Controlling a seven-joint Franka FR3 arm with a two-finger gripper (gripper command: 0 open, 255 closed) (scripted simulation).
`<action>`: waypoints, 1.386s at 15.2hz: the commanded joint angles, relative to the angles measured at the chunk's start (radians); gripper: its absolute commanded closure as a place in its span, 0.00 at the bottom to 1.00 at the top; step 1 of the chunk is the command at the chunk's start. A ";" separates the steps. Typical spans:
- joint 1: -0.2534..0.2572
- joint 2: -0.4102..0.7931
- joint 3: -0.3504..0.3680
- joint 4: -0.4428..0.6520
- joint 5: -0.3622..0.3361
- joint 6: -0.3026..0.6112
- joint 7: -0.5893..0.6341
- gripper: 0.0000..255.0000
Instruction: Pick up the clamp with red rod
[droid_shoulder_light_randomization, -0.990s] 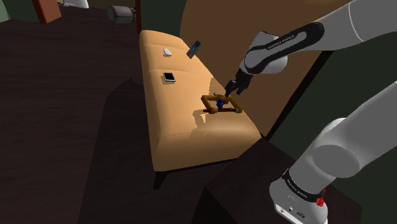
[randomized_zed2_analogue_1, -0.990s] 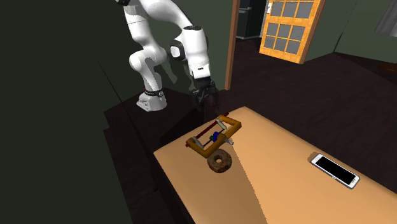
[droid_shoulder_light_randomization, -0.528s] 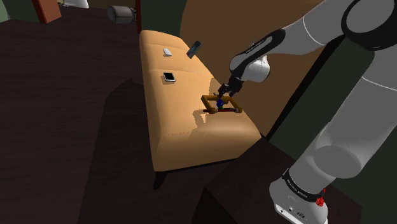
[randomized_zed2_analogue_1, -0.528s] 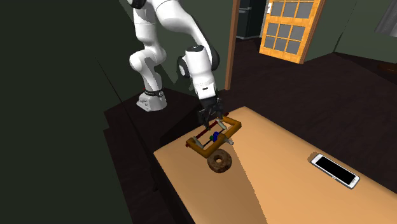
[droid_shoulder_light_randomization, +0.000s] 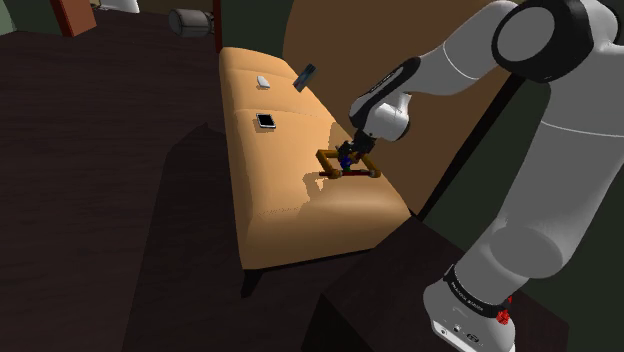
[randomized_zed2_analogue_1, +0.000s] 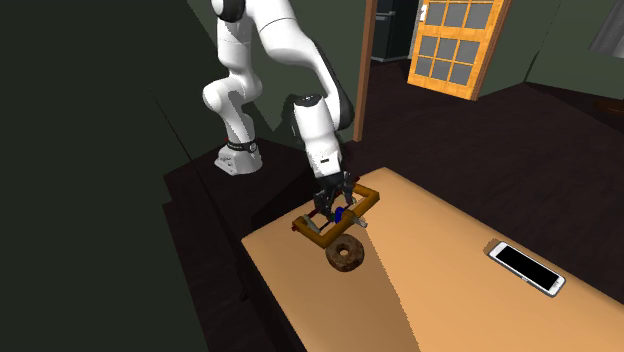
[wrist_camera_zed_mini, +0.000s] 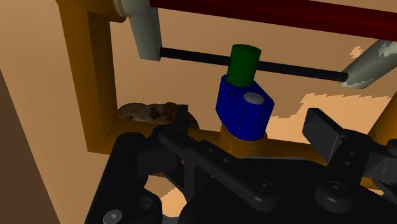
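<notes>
The arm (droid_shoulder_light_randomization: 432, 68) bends steeply down over the clamp (randomized_zed2_analogue_1: 316, 233), which lies flat on the bench (randomized_zed2_analogue_1: 450, 300). Its jaws stand wide on either side of the clamp's blue block (wrist_camera_zed_mini: 243, 109), not touching it. A doughnut (randomized_zed2_analogue_1: 346, 254) lies just beside the clamp.

A brown doughnut (randomized_zed2_analogue_1: 346, 254) and a phone (randomized_zed2_analogue_1: 527, 267) lie well apart on the tan bench (randomized_zed2_analogue_1: 430, 295).

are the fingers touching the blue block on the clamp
Apart. In the wrist view the open gripper straddles the blue block of the clamp, with a clear gap on either side of the block.
</notes>
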 joint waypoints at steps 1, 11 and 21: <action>-0.011 0.020 0.017 0.002 0.032 0.017 -0.027 0.00; -0.012 0.022 0.018 0.003 0.034 0.018 -0.028 1.00; 0.042 -0.092 -0.063 -0.009 -0.136 -0.072 0.115 1.00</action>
